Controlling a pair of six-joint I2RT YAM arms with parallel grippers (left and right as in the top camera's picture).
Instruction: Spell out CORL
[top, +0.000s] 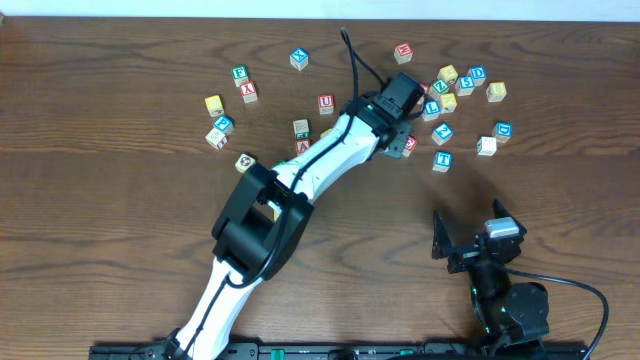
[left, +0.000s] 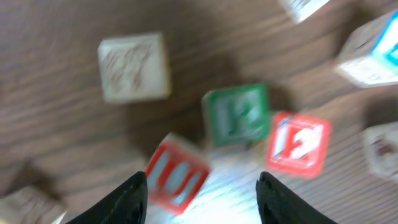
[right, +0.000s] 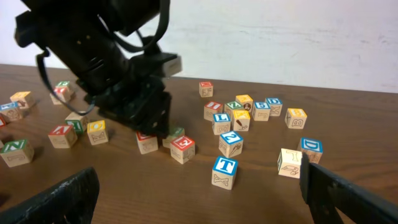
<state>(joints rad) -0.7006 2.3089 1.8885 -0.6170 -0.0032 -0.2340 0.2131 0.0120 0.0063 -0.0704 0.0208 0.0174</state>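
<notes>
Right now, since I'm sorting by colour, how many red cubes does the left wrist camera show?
2. Nearer red cube just ahead of the left fingers; second red cube right of the green cube. Others may be hidden.

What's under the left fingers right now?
Wrist view shows a red-lettered cube just ahead of the left fingers, with a green-lettered cube and another red one beyond. Letters are blurred. Overhead, the arm covers most of that spot.

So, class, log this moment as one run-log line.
left gripper: open, above red-lettered cube | right gripper: open, empty | word: not yet spelled
</notes>
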